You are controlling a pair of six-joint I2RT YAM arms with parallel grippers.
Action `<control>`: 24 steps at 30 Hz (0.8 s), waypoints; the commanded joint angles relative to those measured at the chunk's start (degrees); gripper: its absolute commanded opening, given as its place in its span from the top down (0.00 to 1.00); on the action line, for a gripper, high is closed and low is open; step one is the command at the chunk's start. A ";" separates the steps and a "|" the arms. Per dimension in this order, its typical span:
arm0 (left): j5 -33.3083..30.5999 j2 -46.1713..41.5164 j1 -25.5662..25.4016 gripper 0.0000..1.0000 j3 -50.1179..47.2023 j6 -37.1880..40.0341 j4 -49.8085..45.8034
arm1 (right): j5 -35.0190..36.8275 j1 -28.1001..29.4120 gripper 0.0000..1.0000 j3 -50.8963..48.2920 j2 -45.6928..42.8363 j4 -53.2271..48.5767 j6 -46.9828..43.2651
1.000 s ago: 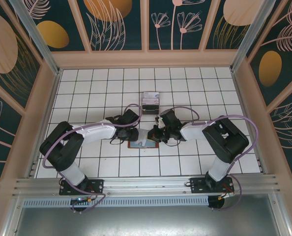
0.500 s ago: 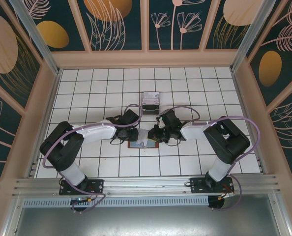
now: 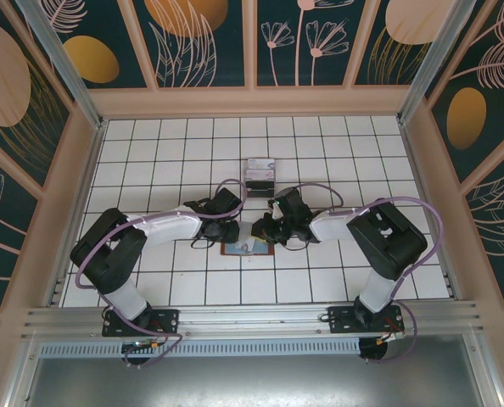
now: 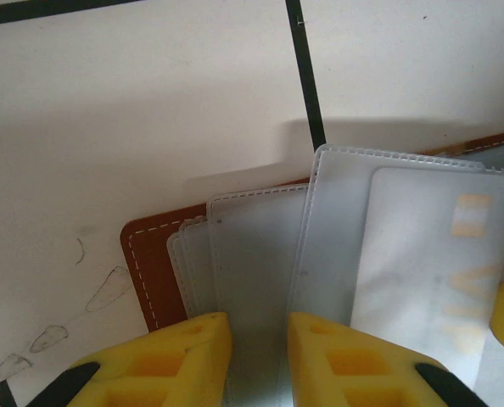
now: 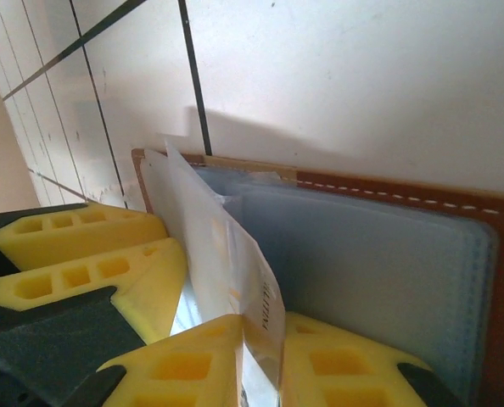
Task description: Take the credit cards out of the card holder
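Card holder: the small brown leather folding card holder [image 3: 242,248] with grey-blue lining lies open on the white tiled table [image 3: 150,161], just below the middle of the top view, between the two arms' tips.
Left pincer: the left gripper [image 4: 259,343] is narrow. Its yellow fingers, at the bottom edge of the left wrist view, are part open over the frosted plastic sleeves of the card holder.
Right pincer: the right gripper [image 5: 260,360] is narrow too. It nips a thin pale plastic card [image 5: 235,271] with orange lettering that stands on edge above the lining, bottom centre of the right wrist view.
Doubt: it is hard to tell whether those fingers grip the card alone or a sleeve leaf with it.
Step in hand: drawing that card out of its pocket.
How to do it well: pull along the pocket's length toward its open mouth, slowly and without twisting. Press the left fingertips down so the leather lies flat on the tiles.
Watch for: the card holder lifting or sliding with the card. That would suggest the sleeve is caught, so release and re-grip on the card's bare edge.
After: set the card on bare tiles, well apart from the card holder.
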 commanded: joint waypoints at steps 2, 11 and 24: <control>-1.16 2.97 0.22 0.72 -1.47 0.93 -4.80 | 0.94 0.40 0.90 -0.64 0.35 0.10 0.06; -1.72 2.14 0.27 0.72 -1.67 0.64 -5.19 | 4.92 -1.15 0.97 -2.95 -6.83 -8.26 -3.82; -1.12 2.13 0.17 0.71 -0.17 0.89 -4.84 | 10.55 -2.99 1.00 0.74 -15.21 -21.28 -10.13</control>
